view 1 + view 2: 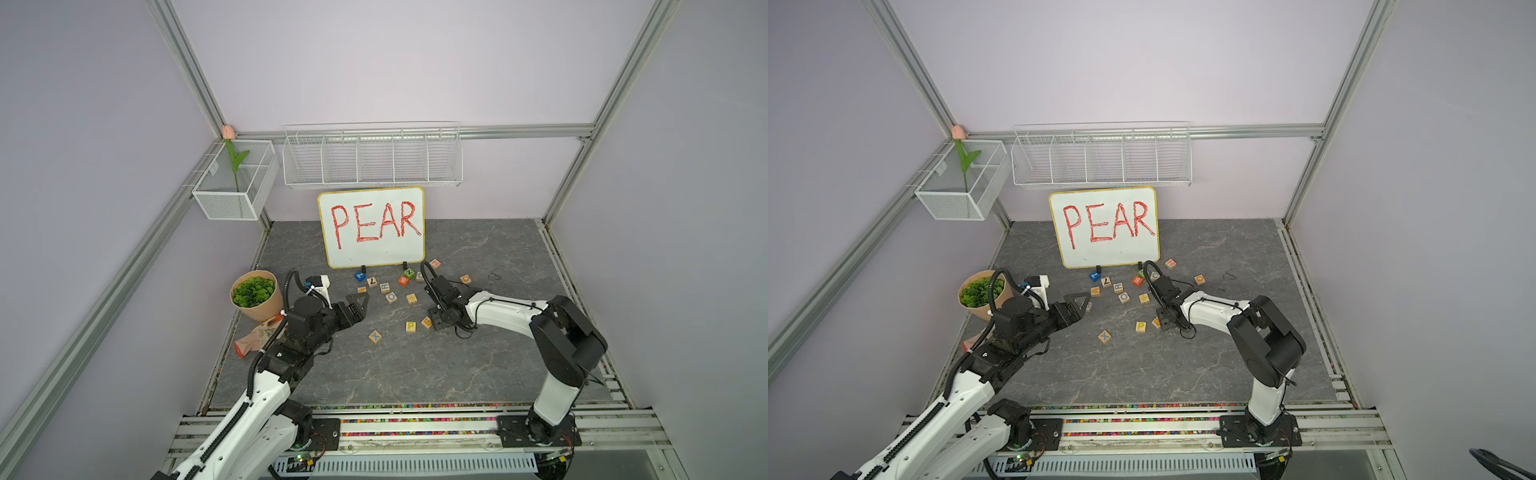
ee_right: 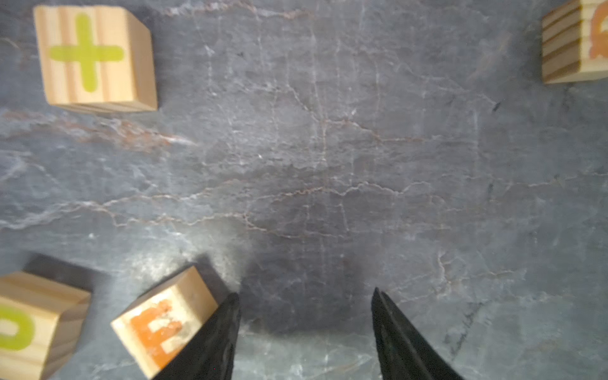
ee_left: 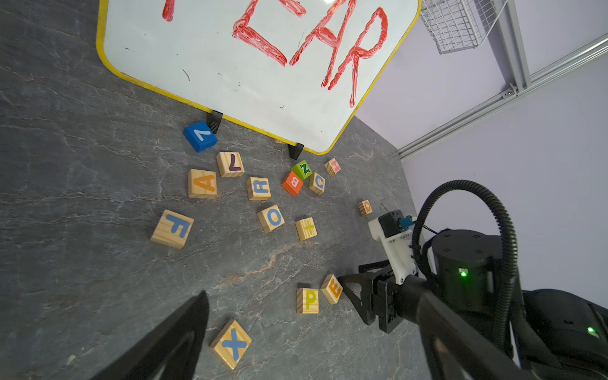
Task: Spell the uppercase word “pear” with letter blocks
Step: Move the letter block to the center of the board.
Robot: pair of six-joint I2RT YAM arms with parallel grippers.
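The letter blocks lie on the grey slab. P (image 1: pixel 411 326) (image 3: pixel 308 300) and E (image 1: pixel 426 322) (image 3: pixel 332 289) sit side by side at the centre, with E turned at an angle. A (image 3: pixel 202 183) and R (image 3: pixel 259 188) lie farther back, near the whiteboard. My right gripper (image 2: pixel 304 292) (image 1: pixel 434 322) is low over the slab and open, with bare slab between its fingers. The E block (image 2: pixel 164 325) rests against the outside of one finger. My left gripper (image 1: pixel 359 301) hovers open left of the blocks and holds nothing.
The yellow-rimmed whiteboard (image 1: pixel 371 226) lettered PEAR stands at the back. Other blocks lie scattered: X (image 1: pixel 375 336), O (image 1: pixel 391 297), a plus sign (image 2: pixel 88 56), F (image 3: pixel 172 227), and blue (image 3: pixel 200 136), orange (image 3: pixel 292 183) and green (image 3: pixel 302 169) cubes. A potted plant (image 1: pixel 253 293) and a packet (image 1: pixel 257 334) are at the left.
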